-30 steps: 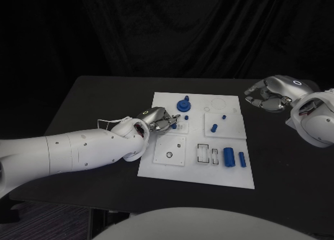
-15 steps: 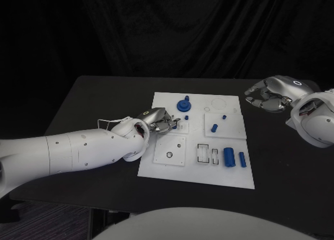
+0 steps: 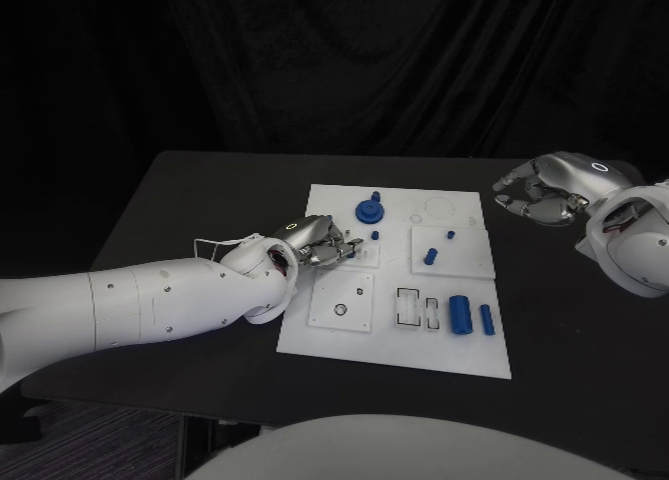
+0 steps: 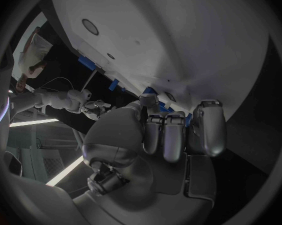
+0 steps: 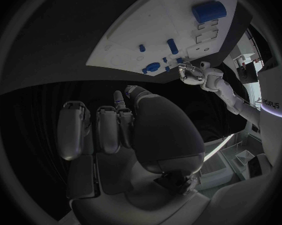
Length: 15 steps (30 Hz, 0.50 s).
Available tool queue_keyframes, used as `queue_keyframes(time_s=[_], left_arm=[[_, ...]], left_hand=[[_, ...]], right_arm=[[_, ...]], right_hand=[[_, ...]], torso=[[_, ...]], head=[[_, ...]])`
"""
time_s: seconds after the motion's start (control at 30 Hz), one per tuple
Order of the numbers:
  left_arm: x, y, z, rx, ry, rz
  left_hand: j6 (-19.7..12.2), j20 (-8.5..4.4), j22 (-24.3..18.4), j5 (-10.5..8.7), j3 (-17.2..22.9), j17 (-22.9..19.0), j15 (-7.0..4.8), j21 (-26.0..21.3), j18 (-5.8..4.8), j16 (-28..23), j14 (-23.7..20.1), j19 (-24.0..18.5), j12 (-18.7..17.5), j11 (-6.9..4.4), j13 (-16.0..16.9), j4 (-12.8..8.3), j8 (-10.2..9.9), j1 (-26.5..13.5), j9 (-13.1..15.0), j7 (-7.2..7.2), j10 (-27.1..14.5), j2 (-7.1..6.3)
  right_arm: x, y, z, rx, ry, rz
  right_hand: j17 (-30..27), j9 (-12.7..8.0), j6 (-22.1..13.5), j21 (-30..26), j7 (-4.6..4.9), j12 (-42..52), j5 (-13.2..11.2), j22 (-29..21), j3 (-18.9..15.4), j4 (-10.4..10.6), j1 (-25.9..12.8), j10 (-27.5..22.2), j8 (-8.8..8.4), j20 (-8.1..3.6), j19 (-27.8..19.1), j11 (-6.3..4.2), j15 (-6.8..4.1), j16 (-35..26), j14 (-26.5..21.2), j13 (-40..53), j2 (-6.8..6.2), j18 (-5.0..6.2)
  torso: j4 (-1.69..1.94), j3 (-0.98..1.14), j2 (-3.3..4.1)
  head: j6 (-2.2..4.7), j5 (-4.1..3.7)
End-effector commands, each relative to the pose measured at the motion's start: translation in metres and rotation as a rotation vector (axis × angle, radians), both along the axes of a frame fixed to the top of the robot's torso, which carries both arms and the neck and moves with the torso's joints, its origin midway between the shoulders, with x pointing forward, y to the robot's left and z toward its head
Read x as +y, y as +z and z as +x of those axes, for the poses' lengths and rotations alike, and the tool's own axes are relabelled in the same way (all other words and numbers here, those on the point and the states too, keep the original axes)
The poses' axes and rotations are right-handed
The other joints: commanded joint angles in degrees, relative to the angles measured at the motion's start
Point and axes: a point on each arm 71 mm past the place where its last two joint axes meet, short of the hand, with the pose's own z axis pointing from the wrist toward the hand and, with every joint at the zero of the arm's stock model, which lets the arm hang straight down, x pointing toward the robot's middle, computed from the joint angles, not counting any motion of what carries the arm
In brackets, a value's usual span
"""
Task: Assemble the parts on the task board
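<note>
Left hand over task board left side, fingers curled on small blue part at fingertips. Right hand curled, empty, above table, just beyond board's far right corner.

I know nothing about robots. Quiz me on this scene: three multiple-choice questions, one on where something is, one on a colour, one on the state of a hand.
1. Where is the left hand?
A. over the task board
B. off the table
C. touching the right hand

2. What colour is the large cylinder near the board's front edge?
A. red
B. blue
C. green

3. How is the right hand?
A. holding a part
B. flat on the board
C. curled in, holding nothing

Answers: 1 A, it sits above the board's left side. 2 B, plainly blue. 3 C, fingers curled, off the board's right edge.
</note>
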Motion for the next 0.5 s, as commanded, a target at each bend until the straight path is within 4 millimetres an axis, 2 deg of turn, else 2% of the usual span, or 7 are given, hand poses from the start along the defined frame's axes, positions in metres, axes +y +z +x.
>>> queue_keyframes(time_s=[0.03,0.1,0.2,0.33,0.43,0.5], left_arm=[[0.001,0.009,-0.005,-0.097,-0.014,-0.038],[0.004,0.015,-0.009,-0.132,-0.014,-0.055],[0.006,0.022,-0.012,-0.164,-0.015,-0.07],[0.01,0.047,-0.008,-0.235,-0.028,-0.089],[0.013,0.066,-0.002,-0.275,-0.044,-0.086],[0.016,0.08,0.004,-0.302,-0.059,-0.067]], left_hand=[[0.11,-0.11,10.89,-0.71,-0.72,15.09,-0.18,0.56,0.11,0.15,5.96,0.6,0.15,-0.37,15.04,0.11,-0.12,-0.17,4.29,-0.14,5.95,-0.84],[0.73,-0.19,11.04,-1.66,-1.54,15.09,-0.3,1.08,0.0,0.15,5.96,0.98,0.15,-0.49,15.04,0.12,0.28,-0.49,4.35,-0.26,5.95,-1.84],[1.45,-0.28,11.25,-1.95,-2.03,15.09,-0.4,1.75,-0.15,0.15,5.96,1.4,0.15,-0.61,15.04,0.08,0.92,-0.53,4.49,-0.39,5.95,-2.35],[1.9,-0.39,11.43,-1.75,-2.31,15.09,-0.53,2.3,-0.28,0.15,5.96,1.75,0.15,-0.77,15.04,0.0,1.19,0.12,4.55,-0.58,5.95,-2.91],[1.15,-0.5,11.47,-1.08,-2.45,15.09,-0.6,2.44,-0.31,0.15,5.96,1.86,0.15,-0.84,15.04,-0.02,-0.04,1.29,4.29,-0.62,5.95,-3.43],[0.67,-0.51,11.53,-0.95,-2.49,15.09,-0.61,2.62,-0.36,0.15,5.96,1.95,0.15,-0.83,15.04,-0.02,-0.66,1.79,4.17,-0.59,5.95,-3.57]], right_arm=[[-0.003,-0.001,-0.001,0.003,-0.019,-0.002],[-0.004,-0.001,-0.001,0.003,-0.022,-0.003],[-0.004,-0.001,0.0,0.004,-0.023,-0.004],[-0.005,-0.001,0.0,0.004,-0.025,-0.005],[-0.005,-0.001,0.0,0.004,-0.025,-0.005],[-0.005,-0.001,0.0,0.004,-0.025,-0.006]], right_hand=[[-0.16,-0.12,-0.21,-0.43,0.01,-0.29,0.19,11.18,0.62,-0.12,0.28,-0.37,-0.3,0.36,1.34,0.05,0.12,-0.29,2.96,-3.12,-0.33,0.7],[-0.16,-0.12,-0.21,-0.43,0.01,-0.29,0.19,11.18,0.62,-0.12,0.28,-0.37,-0.3,0.36,1.34,0.05,0.12,-0.29,2.96,-3.12,-0.33,0.7],[-0.19,-0.13,-0.21,-0.41,0.02,-0.28,0.18,11.19,0.62,-0.12,0.26,-0.36,-0.31,0.36,1.35,0.05,0.12,-0.3,2.95,-3.1,-0.34,0.7],[-0.18,-0.13,-0.19,-0.43,0.02,-0.29,0.18,11.18,0.62,-0.12,0.24,-0.37,-0.3,0.36,1.34,0.06,0.12,-0.3,2.95,-3.13,-0.35,0.7],[-0.18,-0.13,-0.19,-0.43,0.02,-0.29,0.18,11.18,0.62,-0.12,0.24,-0.37,-0.3,0.36,1.34,0.06,0.12,-0.3,2.95,-3.13,-0.35,0.7],[-0.17,-0.12,-0.16,-0.44,0.03,-0.3,0.17,11.18,0.62,-0.12,0.21,-0.37,-0.3,0.35,1.34,0.07,0.12,-0.29,2.96,-3.14,-0.36,0.7]], torso=[[0.01,-0.01,-0.03],[0.0,-0.01,-0.04],[-0.02,-0.02,-0.03],[-0.07,-0.08,-0.01],[-0.02,-0.13,-0.06],[-0.06,-0.09,-0.11]], head=[[0.01,0.1],[0.01,0.23],[0.01,0.29],[0.01,0.29],[0.01,0.38],[0.01,0.52]])
